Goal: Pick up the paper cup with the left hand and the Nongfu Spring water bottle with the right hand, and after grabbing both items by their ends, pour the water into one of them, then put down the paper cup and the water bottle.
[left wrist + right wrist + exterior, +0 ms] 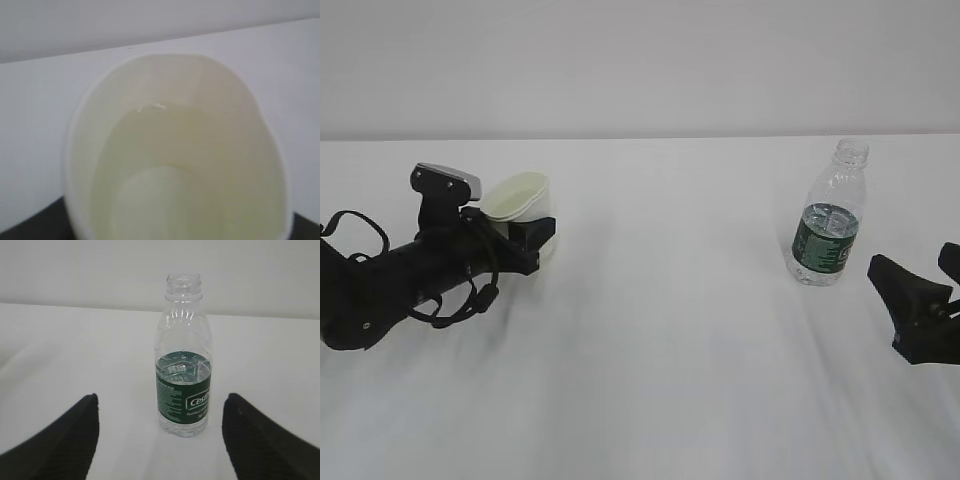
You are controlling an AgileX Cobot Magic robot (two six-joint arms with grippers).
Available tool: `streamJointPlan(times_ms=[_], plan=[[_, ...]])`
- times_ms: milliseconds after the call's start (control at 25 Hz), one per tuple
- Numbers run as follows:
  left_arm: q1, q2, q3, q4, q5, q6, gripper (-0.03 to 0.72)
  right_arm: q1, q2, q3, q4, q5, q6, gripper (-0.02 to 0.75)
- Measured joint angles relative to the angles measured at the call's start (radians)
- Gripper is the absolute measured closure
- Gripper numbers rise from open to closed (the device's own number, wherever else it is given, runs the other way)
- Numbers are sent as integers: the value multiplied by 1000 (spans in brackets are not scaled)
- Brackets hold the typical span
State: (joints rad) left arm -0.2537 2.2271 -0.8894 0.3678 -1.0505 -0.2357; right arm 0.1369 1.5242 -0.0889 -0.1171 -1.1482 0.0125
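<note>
The white paper cup [516,195] is at the left, tilted, its rim pressed slightly out of round. My left gripper [532,228] is shut on it, one black finger [535,234] across its near side. The left wrist view looks straight into the cup's cream inside [175,150], which holds some water. The water bottle [827,222] stands upright and capless at the right, with water [183,361] up to its green label. My right gripper [925,275] hangs open just right of the bottle. In the right wrist view the bottle [183,385] stands ahead of the two spread fingers [75,435], untouched.
A white cloth [660,340] covers the table up to a pale back wall [640,60]. The left arm's looped black cables [360,240] lie at the far left.
</note>
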Motion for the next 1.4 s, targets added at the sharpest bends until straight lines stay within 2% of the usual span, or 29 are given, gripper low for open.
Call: streamJointPlan(times_ms=[840, 1400], plan=[[0, 0, 2, 16, 26, 1, 270, 0, 0, 0, -5, 0, 4, 163], [0, 36, 2, 17, -33, 1, 270, 0, 0, 0, -10, 0, 7, 163]])
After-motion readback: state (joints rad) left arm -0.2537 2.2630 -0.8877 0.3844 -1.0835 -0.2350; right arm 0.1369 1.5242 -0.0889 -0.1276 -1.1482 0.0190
